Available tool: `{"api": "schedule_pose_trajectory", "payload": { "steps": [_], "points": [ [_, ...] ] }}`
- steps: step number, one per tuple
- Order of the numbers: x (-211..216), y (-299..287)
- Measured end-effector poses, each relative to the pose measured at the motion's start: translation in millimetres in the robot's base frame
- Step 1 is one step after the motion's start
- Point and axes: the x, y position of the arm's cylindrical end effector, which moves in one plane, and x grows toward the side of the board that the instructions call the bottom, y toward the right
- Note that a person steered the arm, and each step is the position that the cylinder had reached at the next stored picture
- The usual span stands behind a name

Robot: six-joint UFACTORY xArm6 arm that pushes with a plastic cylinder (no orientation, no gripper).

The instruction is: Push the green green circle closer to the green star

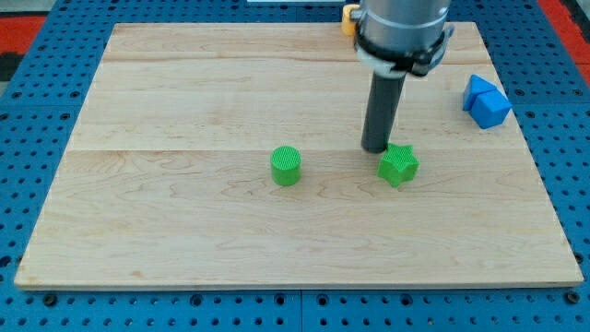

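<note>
Circle's not been touched yet: my tip (375, 148) is parked beside the green star (398, 164), no jaws fitted, so it'd need to be swung round to the view's left of the green circle (287, 165).

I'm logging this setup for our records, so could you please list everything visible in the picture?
green circle: one, green, middle of the board, to the view's left of the star.
green star: one, green, right of centre.
blue blocks: two, blue, a triangle and a cube, near the board's right edge.
yellow block: one, yellow, at the view's top edge, mostly hidden behind the arm.
board: one, pale wood, on a blue perforated base.
my tip: one, dark rod, just above-left of the green star, well apart from the green circle.
</note>
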Motion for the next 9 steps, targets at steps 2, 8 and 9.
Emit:
{"api": "schedule_pose_trajectory", "payload": {
  "steps": [2, 8, 9],
  "points": [
    [-24, -30],
    [66, -86],
    [66, -63]
  ]
}}
